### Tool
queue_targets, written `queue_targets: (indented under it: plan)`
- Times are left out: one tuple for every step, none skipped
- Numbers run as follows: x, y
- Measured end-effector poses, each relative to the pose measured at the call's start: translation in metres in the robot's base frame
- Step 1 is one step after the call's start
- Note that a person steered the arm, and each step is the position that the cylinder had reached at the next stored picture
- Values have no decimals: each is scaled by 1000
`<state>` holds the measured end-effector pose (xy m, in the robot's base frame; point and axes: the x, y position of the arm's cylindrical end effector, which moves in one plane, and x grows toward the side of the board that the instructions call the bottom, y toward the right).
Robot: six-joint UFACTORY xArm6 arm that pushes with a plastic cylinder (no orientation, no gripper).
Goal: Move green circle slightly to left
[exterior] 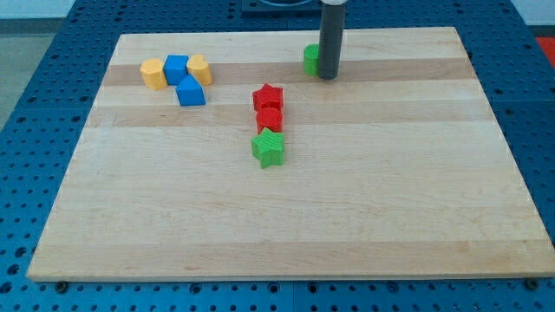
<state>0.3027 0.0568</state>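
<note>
So the green circle (310, 59) sits near the view's top edge of the wooden bench (286, 225), a bit right of centre, and it's half hidden: the dark rod stands right in front of its right side. My tip (327, 77) is pressed up against that right side of the green circle, touching it as far as I can tell, though the exact contact spot is covered by the rod itself. No claw on this arm at all, just the straight rod, so nothing is being held or pinched.

Rest of the bench: over at the view's top left there's a tight little cluster, a yellow block (153, 74), a blue cube (177, 68) and another yellow block (199, 68) in a row, with a second blue block (190, 91) just below them. Near the middle there's a column running down the view: a red star (269, 96), a red block (270, 119) touching it underneath, and a green star (269, 149) right below that. All of those are well apart from the tip.
</note>
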Motion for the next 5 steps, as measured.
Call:
queue_targets:
  plan:
    - [0,0]
    - [0,48]
    - [-32,60]
    - [-47,40]
    - [-32,27]
